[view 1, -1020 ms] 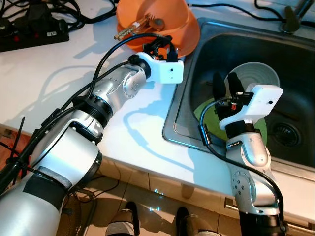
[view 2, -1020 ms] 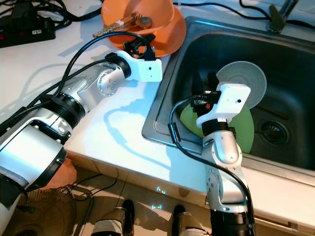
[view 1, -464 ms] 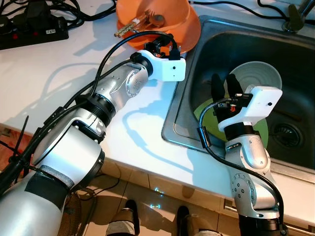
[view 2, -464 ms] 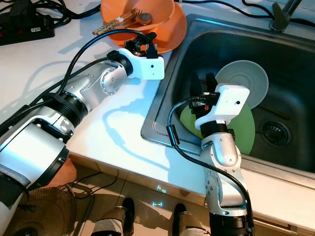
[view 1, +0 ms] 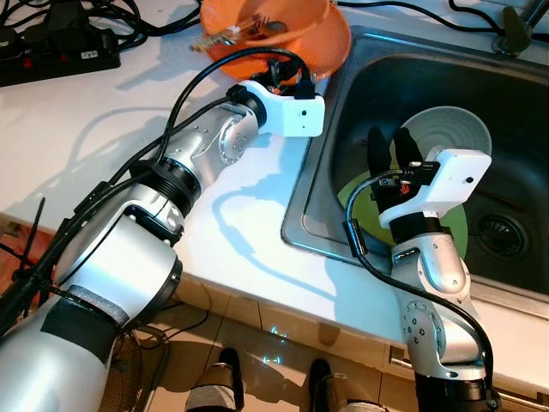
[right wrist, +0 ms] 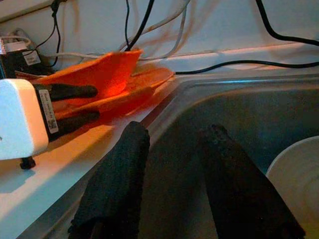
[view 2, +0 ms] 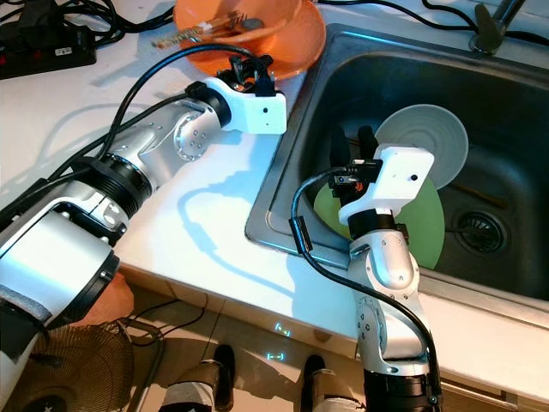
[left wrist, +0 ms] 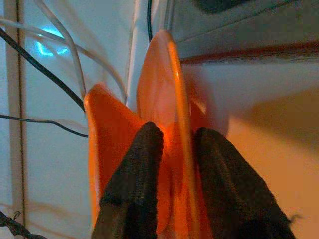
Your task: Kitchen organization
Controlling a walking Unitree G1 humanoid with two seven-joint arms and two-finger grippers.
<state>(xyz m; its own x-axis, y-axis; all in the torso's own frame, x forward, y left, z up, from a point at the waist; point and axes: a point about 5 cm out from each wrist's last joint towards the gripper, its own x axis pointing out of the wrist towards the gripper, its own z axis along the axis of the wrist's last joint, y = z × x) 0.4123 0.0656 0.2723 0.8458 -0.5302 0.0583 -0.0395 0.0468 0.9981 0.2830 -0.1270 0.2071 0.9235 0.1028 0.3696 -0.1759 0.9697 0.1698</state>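
The left end effector [left wrist: 172,149] is clenched on the near rim of the orange plate under the orange bowl [view 1: 317,39], one black finger above the rim and one below. The bowl sits at the far edge of the white desk [view 1: 103,129], just left of the sink [view 1: 343,94], and holds a few utensils [view 1: 236,30]; it looks tipped, though whether it has left the desk cannot be told. A black power strip [view 1: 60,56] and cables lie on the far left of the desk.

The right end effector [right wrist: 169,169] hangs released inside the sink, fingers apart and holding nothing, just left of a pale grey plate [view 1: 450,137] that leans over a green plate [view 1: 455,232] on the sink floor.

The step in hand appears to be shifting the orange plate with the bowl on it, probably toward the sink. The next move calls for keeping the bowl level enough that the utensils stay in, and clearing the sink's raised edge without striking the right arm or the plates.
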